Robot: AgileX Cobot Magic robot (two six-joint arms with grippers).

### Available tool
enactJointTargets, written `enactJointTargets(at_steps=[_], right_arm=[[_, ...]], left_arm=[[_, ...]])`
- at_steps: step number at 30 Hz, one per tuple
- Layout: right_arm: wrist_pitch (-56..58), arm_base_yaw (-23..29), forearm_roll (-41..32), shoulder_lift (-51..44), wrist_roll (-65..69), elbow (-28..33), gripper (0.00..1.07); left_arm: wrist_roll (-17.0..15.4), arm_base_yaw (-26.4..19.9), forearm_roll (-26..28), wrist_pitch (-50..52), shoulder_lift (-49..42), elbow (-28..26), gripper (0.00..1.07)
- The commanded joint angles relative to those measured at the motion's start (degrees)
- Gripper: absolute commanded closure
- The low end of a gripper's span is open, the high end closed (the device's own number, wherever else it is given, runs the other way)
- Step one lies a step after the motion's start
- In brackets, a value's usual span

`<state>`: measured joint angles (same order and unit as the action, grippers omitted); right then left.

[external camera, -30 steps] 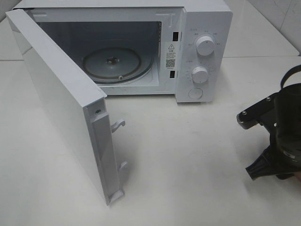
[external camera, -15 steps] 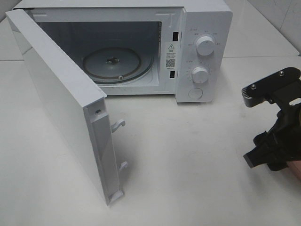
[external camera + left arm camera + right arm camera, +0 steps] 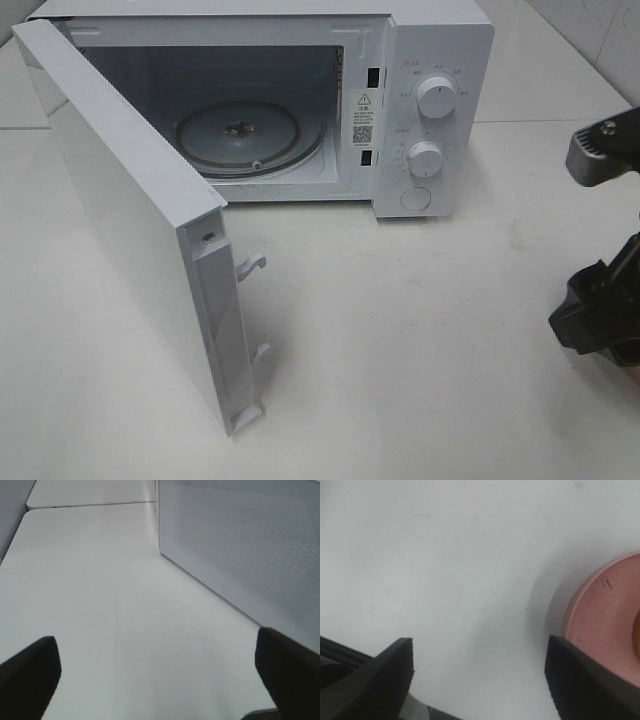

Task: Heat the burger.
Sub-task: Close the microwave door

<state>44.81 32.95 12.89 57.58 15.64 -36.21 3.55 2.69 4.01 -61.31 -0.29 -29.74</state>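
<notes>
On microwave: unreadable sticker | left claw spread | right claw spread, empty

Glossy white microwave, glass turntable, matt white table, smooth pink plate.

Left gripper: jaws spread wide, nothing between them.
Table: white, bare below the gripper.
Microwave door: perforated panel ahead, beside one fingertip.
</notes>
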Motion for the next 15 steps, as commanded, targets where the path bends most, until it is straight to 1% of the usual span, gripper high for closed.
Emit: enactJointTargets(at_steps=[1,2,7,15], right_arm=[[6.2,-0.2,-3.0,-2.2,-4.6,-3.0,0.33],[9.2,-0.2,-3.9,-3.6,-6.4,-4.8,0.33],[12.1,-0.2,-4.8,-7.4,-8.8,-7.3,0.33],[13.9,-0.2,-4.8,-14.7,-8.8,-7.5,0.33]], left_arm=[[0.0,-0.1,0.5,0.1,-0.9,0.2,0.08],[0.0,-0.1,0.5,0.1,-0.9,0.2,0.08],[0.0,-0.1,0.5,0.1,-0.9,0.2,0.08],[0.0,-0.1,0.5,0.1,-0.9,0.2,0.08]])
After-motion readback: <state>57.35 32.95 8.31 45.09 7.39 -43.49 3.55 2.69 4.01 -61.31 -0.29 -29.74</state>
